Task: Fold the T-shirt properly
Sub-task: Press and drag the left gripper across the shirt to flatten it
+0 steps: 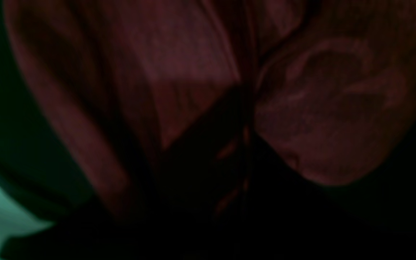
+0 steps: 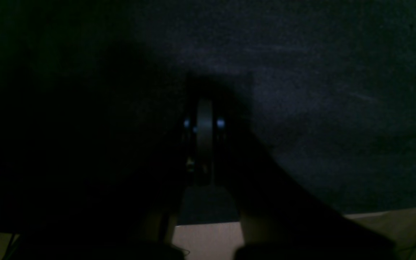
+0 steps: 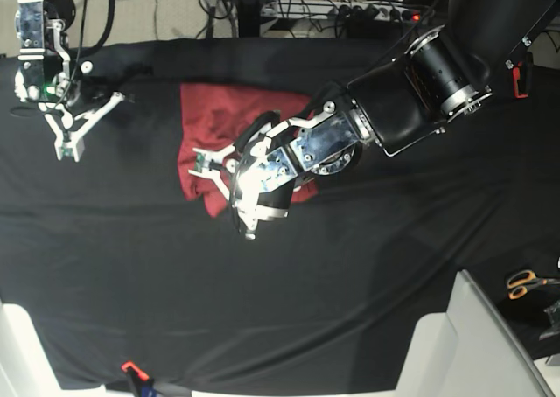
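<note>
Base view shows the shirt point(image 3: 210, 126) bunched mid-tabletop point(image 3: 367, 283); left gripper point(image 3: 214, 165) pinching it; right gripper point(image 3: 66, 148) closed, empty, near the far edge.

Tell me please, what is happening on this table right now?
A two-armed robot is folding a red T-shirt on a black tablecloth. The left gripper is over the bunched shirt and seems to pinch its cloth. The right gripper is shut and empty, parked off to the side, away from the shirt.
</note>
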Robot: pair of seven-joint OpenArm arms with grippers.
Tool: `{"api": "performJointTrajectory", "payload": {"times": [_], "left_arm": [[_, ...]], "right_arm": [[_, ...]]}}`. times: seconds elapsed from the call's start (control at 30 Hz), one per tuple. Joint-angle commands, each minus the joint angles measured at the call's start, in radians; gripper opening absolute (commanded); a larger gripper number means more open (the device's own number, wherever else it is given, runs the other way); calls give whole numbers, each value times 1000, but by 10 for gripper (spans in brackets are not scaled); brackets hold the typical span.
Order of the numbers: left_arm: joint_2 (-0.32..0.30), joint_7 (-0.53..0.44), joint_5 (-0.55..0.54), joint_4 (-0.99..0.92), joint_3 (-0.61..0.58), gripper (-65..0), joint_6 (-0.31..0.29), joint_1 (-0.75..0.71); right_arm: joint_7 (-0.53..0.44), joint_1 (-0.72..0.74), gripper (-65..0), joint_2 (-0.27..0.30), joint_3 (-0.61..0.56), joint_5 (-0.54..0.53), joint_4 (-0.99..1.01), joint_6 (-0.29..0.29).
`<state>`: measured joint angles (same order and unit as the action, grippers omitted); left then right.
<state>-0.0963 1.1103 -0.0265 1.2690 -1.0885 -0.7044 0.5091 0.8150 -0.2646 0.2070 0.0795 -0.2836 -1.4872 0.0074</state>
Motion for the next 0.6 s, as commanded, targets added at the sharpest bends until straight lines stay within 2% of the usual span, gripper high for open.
{"api": "performJointTrajectory", "payload": {"times": [0.0, 0.17, 0.57], "left_arm": [[20, -20, 9, 8, 3, -650, 6, 16], [48, -32, 10, -84, 5, -650, 6, 12], [33, -23, 9, -93, 14, -650, 6, 10]], "right_arm": [[-3, 3, -648, 10, 7, 5, -11, -7], [-3, 1, -648, 9, 33, 5, -11, -7], [-3, 0, -648, 9, 33, 5, -11, -7]]}}
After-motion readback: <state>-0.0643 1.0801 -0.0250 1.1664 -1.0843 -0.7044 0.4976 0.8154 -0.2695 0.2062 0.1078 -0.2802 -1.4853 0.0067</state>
